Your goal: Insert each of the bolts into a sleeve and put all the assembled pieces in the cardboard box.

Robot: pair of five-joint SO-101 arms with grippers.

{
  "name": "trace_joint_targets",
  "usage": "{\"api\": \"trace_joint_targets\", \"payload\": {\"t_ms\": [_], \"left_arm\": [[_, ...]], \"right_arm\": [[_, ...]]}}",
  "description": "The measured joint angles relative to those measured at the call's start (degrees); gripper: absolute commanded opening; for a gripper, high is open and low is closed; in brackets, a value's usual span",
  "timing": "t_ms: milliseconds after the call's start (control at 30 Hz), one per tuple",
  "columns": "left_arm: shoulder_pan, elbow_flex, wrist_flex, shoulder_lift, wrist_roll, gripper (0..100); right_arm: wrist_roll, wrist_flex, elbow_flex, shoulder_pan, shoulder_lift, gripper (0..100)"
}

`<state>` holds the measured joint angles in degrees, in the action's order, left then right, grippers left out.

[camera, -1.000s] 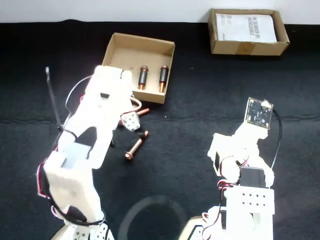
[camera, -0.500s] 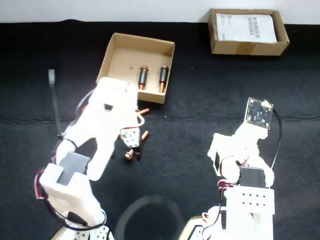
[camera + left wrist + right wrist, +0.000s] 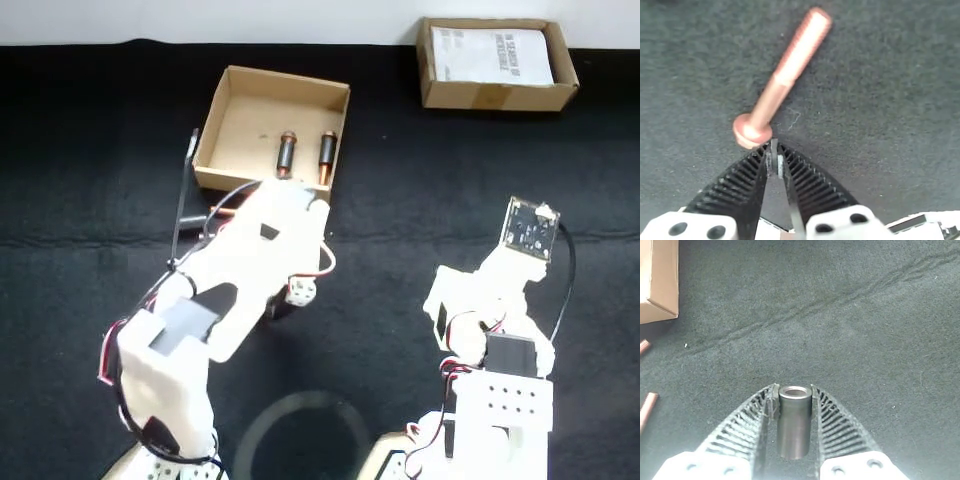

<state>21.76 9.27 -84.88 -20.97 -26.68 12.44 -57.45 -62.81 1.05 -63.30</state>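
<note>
We've got our left end effector [image 3: 775, 156] closed on nothing, tips right at the bolt [image 3: 785, 80] head; right end effector [image 3: 794, 390] grips a sleeve [image 3: 793, 432]. Printed sheet [image 3: 492, 55] unreadable.

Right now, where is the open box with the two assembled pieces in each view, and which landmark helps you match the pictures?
High view: box, upper middle, two pieces inside.
Left wrist view: not in it; a bolt lies on the mat.
Right wrist view: one corner of the box, far past the held sleeve.
Shared landmark: the mat's crease, in front of the box.
</note>
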Motion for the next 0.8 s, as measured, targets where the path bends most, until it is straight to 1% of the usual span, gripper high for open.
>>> {"api": "trace_joint_targets", "payload": {"t_ms": [133,267,433,567,700,800], "left_arm": [[0.00,0.00,0.09,-3.25,-0.18,1],[0.00,-0.26,0.09,-5.01,-3.69,1],[-0.70,-0.79,0.09,-5.80,-4.13,1],[-4.48,-2.73,0.09,-6.33,-4.40,1],[-11.43,-5.80,0.09,-6.59,-4.31,1],[-15.74,-7.65,2.29,-6.59,-4.31,1]], "right_arm": [[0.00,0.00,0.00,0.00,0.00,0.6],[0.00,0.00,0.00,0.00,0.00,0.6],[0.00,0.00,0.00,0.00,0.00,0.6],[0.00,0.00,0.00,0.00,0.00,0.6],[0.00,0.00,0.00,0.00,0.00,0.6],[0.00,0.00,0.00,0.00,0.00,0.6]]}}
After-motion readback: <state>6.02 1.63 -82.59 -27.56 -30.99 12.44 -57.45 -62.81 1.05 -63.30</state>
